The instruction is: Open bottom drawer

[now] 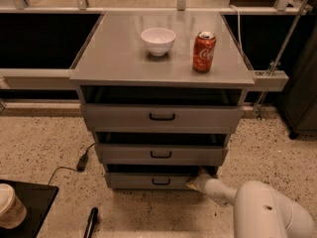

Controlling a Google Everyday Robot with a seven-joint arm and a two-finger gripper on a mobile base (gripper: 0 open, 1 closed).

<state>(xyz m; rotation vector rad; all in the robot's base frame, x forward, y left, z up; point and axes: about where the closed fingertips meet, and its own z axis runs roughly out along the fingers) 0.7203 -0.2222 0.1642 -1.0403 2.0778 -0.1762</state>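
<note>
The bottom drawer [148, 180] is the lowest and narrowest of three grey drawers in a metal cabinet, with a small black loop handle [161, 182]. A dark gap shows above its front. My gripper [194, 183] reaches in from the lower right on a white arm [262, 214]. Its tip is at the right end of the bottom drawer's front, to the right of the handle. The middle drawer [161, 154] and top drawer [162, 117] sit above it.
A white bowl [158, 40] and a red soda can [204, 51] stand on the cabinet top [119, 58]. A black cable and plug [82, 161] lie on the speckled floor at left. A paper cup [10, 207] on a black tray sits at lower left.
</note>
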